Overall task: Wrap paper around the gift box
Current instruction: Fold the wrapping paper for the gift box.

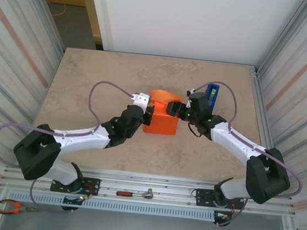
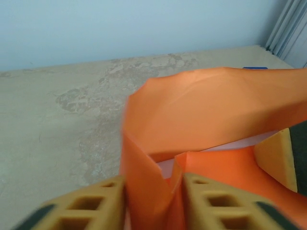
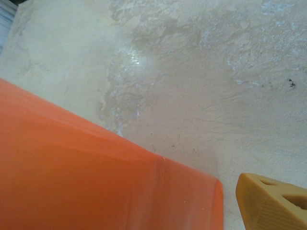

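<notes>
Gift box (image 1: 161,128) sits mid-table (image 1: 91,74) between the two grippers, largely covered by the orange paper (image 2: 216,105), whose upper flap stands raised and unfixed. Left gripper (image 2: 154,191) is closing around an upright fold of that paper at the box's left end. Right gripper (image 1: 178,110) is spread at the right end, with nothing seen in it; one finger (image 3: 271,201) shows beside the orange surface. Step in hand, as judged: folding an end flap. Next move calls for laying the fold flat against the box, then taping from the blue tape dispenser (image 1: 212,94).
</notes>
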Controlling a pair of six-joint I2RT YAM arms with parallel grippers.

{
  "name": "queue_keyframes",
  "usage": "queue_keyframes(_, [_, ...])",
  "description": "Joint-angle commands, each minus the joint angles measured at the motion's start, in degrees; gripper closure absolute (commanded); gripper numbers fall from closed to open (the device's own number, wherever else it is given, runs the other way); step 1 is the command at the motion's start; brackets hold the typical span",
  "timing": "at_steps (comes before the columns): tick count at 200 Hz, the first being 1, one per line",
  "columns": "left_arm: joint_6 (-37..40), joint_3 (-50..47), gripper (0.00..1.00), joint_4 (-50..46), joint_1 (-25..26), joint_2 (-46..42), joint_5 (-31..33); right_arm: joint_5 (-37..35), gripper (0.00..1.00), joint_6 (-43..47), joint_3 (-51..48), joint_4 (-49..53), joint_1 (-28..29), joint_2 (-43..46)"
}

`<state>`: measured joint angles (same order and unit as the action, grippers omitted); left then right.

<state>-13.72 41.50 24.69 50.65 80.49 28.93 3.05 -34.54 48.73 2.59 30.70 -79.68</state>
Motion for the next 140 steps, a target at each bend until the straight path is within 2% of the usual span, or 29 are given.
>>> queue_keyframes(1, [1.1, 1.0, 0.99, -0.3, 0.2, 0.9, 1.7, 1.3, 0.13, 0.5, -1.9, 6.7, 0.9, 0.1])
queue_keyframes(34, [1.2, 1.4, 1.00, -0.5, 0.2, 1.2, 1.4, 1.6, 0.13, 0.5, -1.8, 6.9, 1.0, 0.2])
queue_keyframes(38, [1.4, 1.6, 0.93, -0.6, 0.2, 1.2, 1.5, 1.6, 0.13, 0.6, -1.8, 6.8, 1.0, 0.3])
queue_keyframes(48, [1.1, 2.0, 0.64, -1.2, 0.2, 1.3, 2.0, 1.6, 0.13, 0.6, -1.8, 6.9, 1.0, 0.3])
queue_keyframes(52, [1.2, 2.1, 0.59, -1.3, 0.2, 1.3, 2.2, 1.6, 0.13, 0.6, -1.8, 7.1, 1.0, 0.3])
queue_keyframes(58, [1.5, 2.3, 0.58, -1.4, 0.2, 1.4, 2.2, 1.6, 0.13, 0.6, -1.8, 7.1, 1.0, 0.3])
queue_keyframes(65, [2.0, 2.7, 0.63, -1.6, 0.2, 1.4, 2.2, 1.6, 0.13, 0.6, -1.8, 7.1, 1.1, 0.2])
queue_keyframes(75, [2.6, 3.5, 0.91, -2.2, 0.0, 1.4, 1.7, 1.7, 0.13, 0.6, -1.8, 7.2, 1.0, 0.3])
queue_keyframes(80, [2.8, 3.9, 1.00, -2.6, -0.1, 1.3, 1.1, 1.6, 0.13, 0.6, -1.8, 7.1, 1.1, 0.3])
queue_keyframes(104, [2.8, 4.5, 1.00, -2.6, -1.3, -0.5, -0.6, 1.8, 0.13, 0.5, -1.8, 7.1, 1.1, 0.0])
queue_keyframes(119, [1.5, 4.3, 0.73, -2.9, -2.8, -2.6, -1.5, 1.7, 0.13, 0.4, -1.6, 7.1, 1.1, -0.2])
queue_keyframes(140, [-2.3, 2.3, 0.43, -2.9, -6.1, -6.6, -4.9, 1.7, 0.13, 0.3, -1.4, 7.2, 1.1, -0.3])
